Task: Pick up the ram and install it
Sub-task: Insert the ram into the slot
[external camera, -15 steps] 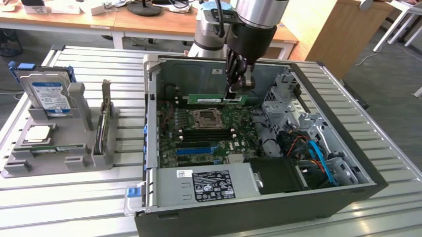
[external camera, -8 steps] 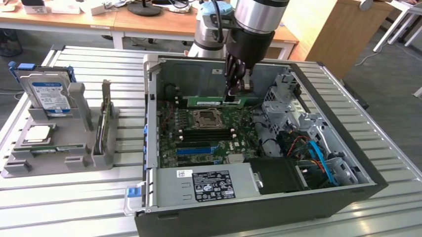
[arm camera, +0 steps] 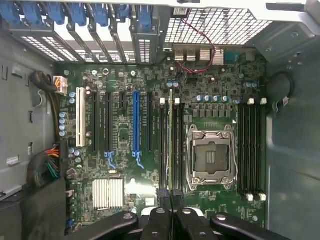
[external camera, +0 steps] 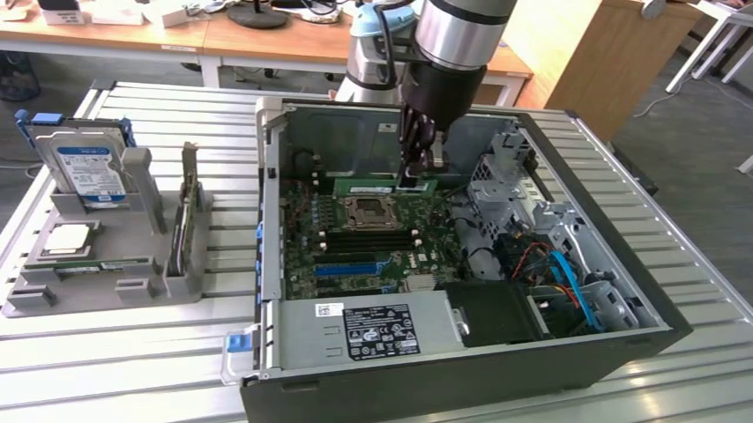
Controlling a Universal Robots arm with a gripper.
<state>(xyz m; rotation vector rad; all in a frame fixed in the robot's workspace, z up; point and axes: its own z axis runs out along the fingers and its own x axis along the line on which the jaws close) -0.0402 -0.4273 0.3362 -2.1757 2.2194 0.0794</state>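
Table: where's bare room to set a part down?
Bare table between the grey tray and the near edge, up to the case; also the strip between the case and the table's edge on the exterior view's right. Crowded: the tray, and inside the case where the gripper holds the ram.

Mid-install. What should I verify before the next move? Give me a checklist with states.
1. Fingers shut on ram: ok.
2. Ram at the slots beside the socket: ok.
3. Ram running parallel to the slots: ok.
4. Ram fully seated, latches closed: cannot tell.
5. Fingers apart from the socket: ok.
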